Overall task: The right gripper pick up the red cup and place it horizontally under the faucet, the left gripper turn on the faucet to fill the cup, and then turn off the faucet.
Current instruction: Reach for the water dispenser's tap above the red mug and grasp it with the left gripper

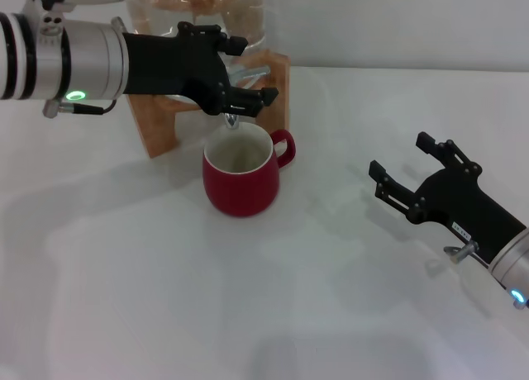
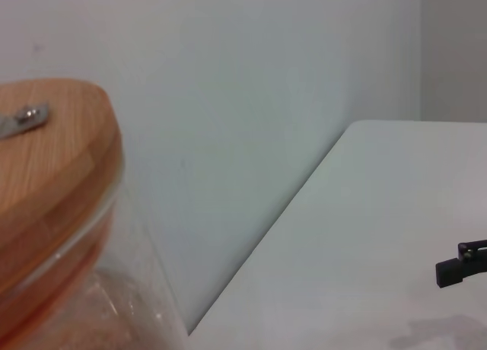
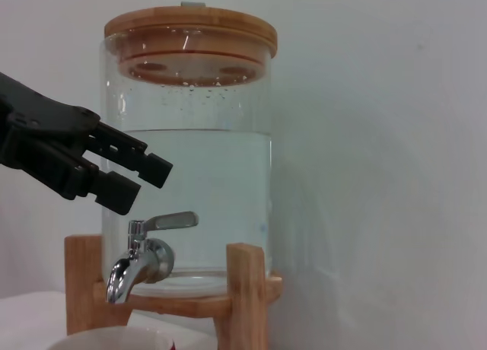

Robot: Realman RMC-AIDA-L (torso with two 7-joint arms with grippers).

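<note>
Red cup (image 1: pixel 241 180) upright beneath faucet (image 3: pixel 141 257)

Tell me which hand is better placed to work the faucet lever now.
Left. The left hand hovers just above the faucet lever, over the red cup under the spout. The right hand sits open, far off.

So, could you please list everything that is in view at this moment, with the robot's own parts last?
red cup: one, dark red with a cream inside, upright on the table under the faucet.
faucet: one, chrome, on the glass jar's front, spout down.
glass jar: one, clear, holding water, on the wooden stand.
lid: one, wooden, on the jar.
wooden stand: one, light brown, behind the cup.
table: one, white.
left gripper: black, by the faucet, above the cup.
right gripper: black, open, off to the right, holding nothing.
</note>
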